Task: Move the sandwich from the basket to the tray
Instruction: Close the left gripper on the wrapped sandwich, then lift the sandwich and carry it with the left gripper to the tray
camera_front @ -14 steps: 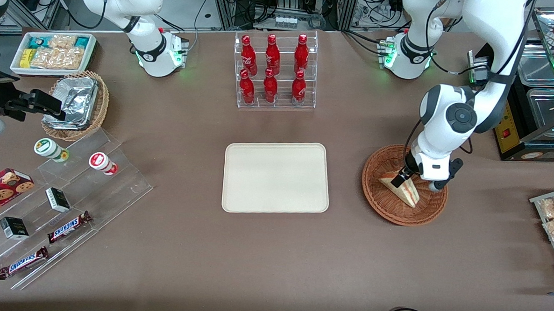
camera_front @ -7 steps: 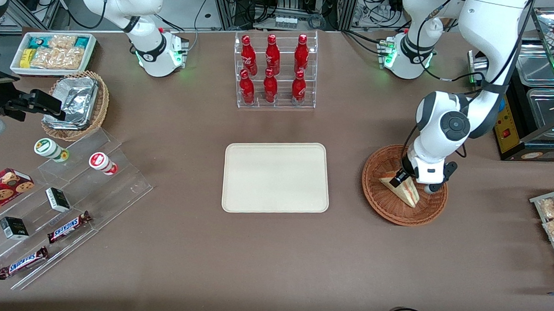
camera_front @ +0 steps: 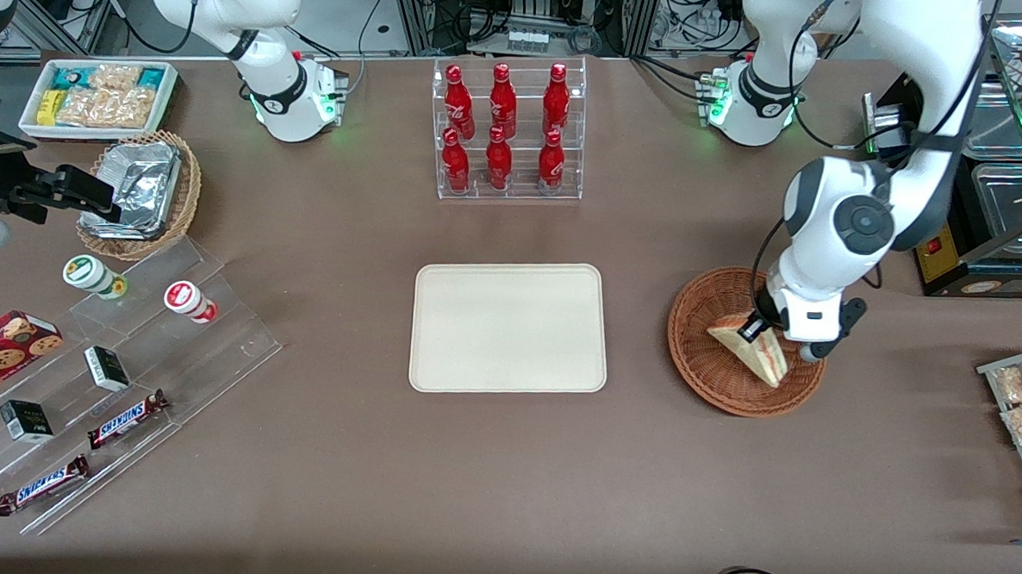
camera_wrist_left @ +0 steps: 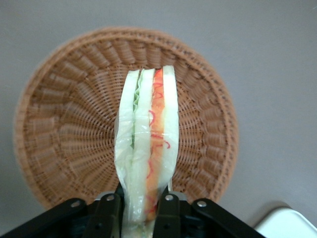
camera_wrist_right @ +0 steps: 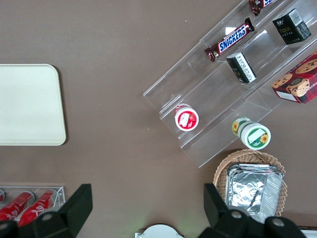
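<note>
The gripper (camera_front: 755, 329) pinches the sandwich (camera_front: 754, 350) by its wide end, holding it above the basket (camera_front: 714, 378) (layers edge-on from the wrist), well apart from the tray (camera_front: 509, 328).

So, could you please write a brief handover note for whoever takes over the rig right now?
Gripper: shut on the sandwich, above the basket.
Sandwich: pinched at one end, hanging over the basket's middle in the wrist view.
Tray: bare, toward the parked arm's end from the basket.
Done: sandwich gripped.
Left: carry it to the tray, set it down, release.
</note>
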{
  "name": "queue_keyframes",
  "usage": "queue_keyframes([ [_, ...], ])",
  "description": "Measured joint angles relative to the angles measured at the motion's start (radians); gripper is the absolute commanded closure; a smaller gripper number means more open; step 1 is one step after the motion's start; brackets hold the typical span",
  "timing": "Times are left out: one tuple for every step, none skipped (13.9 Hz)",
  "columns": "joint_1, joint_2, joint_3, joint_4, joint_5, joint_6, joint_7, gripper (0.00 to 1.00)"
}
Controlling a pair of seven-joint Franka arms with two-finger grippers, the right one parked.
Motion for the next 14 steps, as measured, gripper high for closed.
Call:
queue_keyframes([
  [-0.001,-0.010,-0.005,0.055,0.003,-0.067,0.001,1.00],
  [-0.002,-0.014,-0.015,0.110,0.004,-0.118,0.003,1.00],
  [-0.009,-0.015,-0.026,0.161,0.005,-0.153,0.003,1.00],
  [-0.026,-0.012,-0.033,0.205,0.005,-0.179,0.004,1.00],
  [-0.055,-0.006,-0.037,0.246,0.005,-0.209,0.004,1.00],
  [-0.093,0.005,-0.039,0.281,0.005,-0.240,0.004,1.00],
  [-0.136,0.021,-0.042,0.310,0.005,-0.260,0.003,1.00],
  [-0.182,0.040,-0.043,0.332,0.005,-0.266,0.003,1.00],
  [-0.227,0.061,-0.043,0.348,0.009,-0.267,0.002,1.00],
  [-0.269,0.085,-0.044,0.361,0.025,-0.267,0.000,1.00],
  [-0.309,0.113,-0.044,0.380,0.047,-0.267,-0.003,1.00],
  [-0.342,0.145,-0.045,0.403,0.058,-0.267,-0.003,1.00],
  [-0.371,0.182,-0.044,0.426,0.066,-0.266,-0.003,1.00],
  [-0.399,0.228,-0.044,0.453,0.074,-0.263,-0.003,1.00],
])
